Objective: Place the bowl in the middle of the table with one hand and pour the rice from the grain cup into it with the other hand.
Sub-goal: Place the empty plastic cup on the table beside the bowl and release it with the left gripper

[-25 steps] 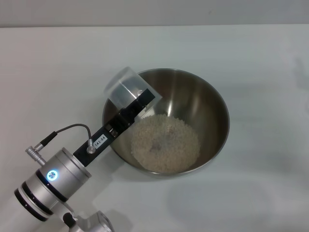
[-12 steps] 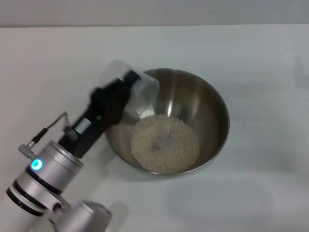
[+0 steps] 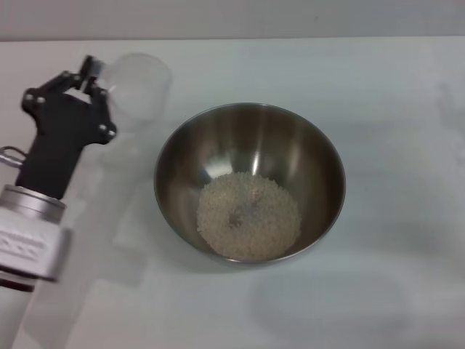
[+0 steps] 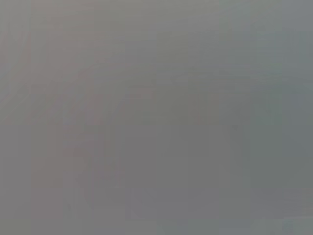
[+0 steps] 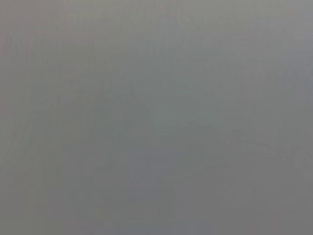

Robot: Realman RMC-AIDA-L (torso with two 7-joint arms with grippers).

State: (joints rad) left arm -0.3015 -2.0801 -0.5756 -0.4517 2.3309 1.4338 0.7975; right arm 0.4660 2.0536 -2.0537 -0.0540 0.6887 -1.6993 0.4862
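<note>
The steel bowl [image 3: 251, 182] sits near the middle of the white table [image 3: 392, 109], with a heap of rice [image 3: 248, 216] in its bottom. My left gripper [image 3: 91, 76] is at the far left, to the left of the bowl, and is shut on the clear grain cup [image 3: 138, 86]. The cup looks empty and is held apart from the bowl's rim. My right gripper is out of view. Both wrist views show only plain grey.
The table's far edge [image 3: 290, 38] runs along the top of the head view. The left arm's silver body [image 3: 33, 225] covers the lower left of the table.
My left gripper has swung the cup away from over the bowl's left rim, up and to the left. The rice heap and bowl have not moved.
</note>
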